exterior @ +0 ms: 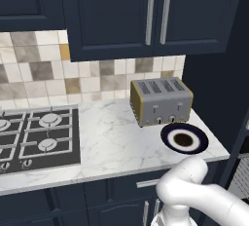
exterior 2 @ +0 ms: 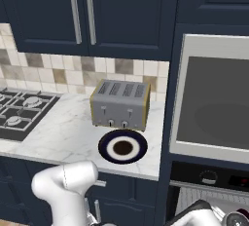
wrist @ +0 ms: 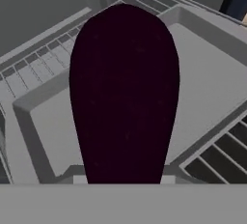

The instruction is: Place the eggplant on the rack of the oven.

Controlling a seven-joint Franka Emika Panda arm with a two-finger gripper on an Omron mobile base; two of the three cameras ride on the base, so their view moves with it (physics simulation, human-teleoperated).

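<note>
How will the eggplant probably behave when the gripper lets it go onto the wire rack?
The eggplant looks smooth and rounded, so it may roll a little. The rack has parallel wires, whose gaps could catch it. It keeps one firm outline, so it seems stiff, not floppy.

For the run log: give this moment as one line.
phase: carry to oven | eggplant: close before hand camera, over grey tray and rack | claw: cannot tell | plate: bare, by toaster
</note>
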